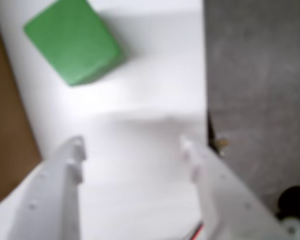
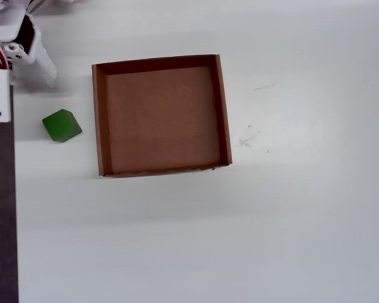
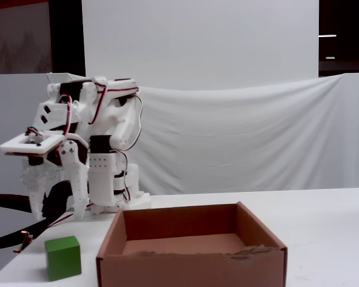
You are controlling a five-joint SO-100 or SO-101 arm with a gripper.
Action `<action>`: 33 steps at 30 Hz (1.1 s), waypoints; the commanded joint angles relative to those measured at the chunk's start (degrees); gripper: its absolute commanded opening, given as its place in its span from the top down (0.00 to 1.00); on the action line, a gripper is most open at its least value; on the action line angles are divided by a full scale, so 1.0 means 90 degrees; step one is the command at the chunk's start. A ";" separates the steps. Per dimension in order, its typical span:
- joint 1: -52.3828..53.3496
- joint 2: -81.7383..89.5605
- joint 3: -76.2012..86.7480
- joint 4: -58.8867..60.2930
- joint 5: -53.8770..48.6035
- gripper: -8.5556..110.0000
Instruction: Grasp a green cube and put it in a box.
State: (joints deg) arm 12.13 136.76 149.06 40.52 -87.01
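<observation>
Your hand [image 1: 132,150] hangs open above the white bench [image 2: 290,227], its two fingers spread with nothing between them. In the wrist view the green cube [image 1: 72,40] lies ahead, apart from the fingertips. In the overhead view it sits just left of the empty box [image 2: 100,120], not touching.

The parted jaws hang above the white table [image 1: 140,100], green cube [image 1: 72,40] ahead.

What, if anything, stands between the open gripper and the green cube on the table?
Nothing visible does. In the wrist view, only bare white table separates the gripper from the green cube. The box sits beside the cube, not between them.
</observation>
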 commanded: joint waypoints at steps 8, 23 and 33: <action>-0.0410 -0.1562 -0.1504 -0.0117 -0.0801 0.70; -0.0820 -0.2891 -0.2402 -0.0264 -0.1406 0.70; -0.0957 -0.3730 -0.2891 -0.0215 -0.1709 0.70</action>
State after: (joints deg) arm 4.04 103.45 126.56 38.50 -101.07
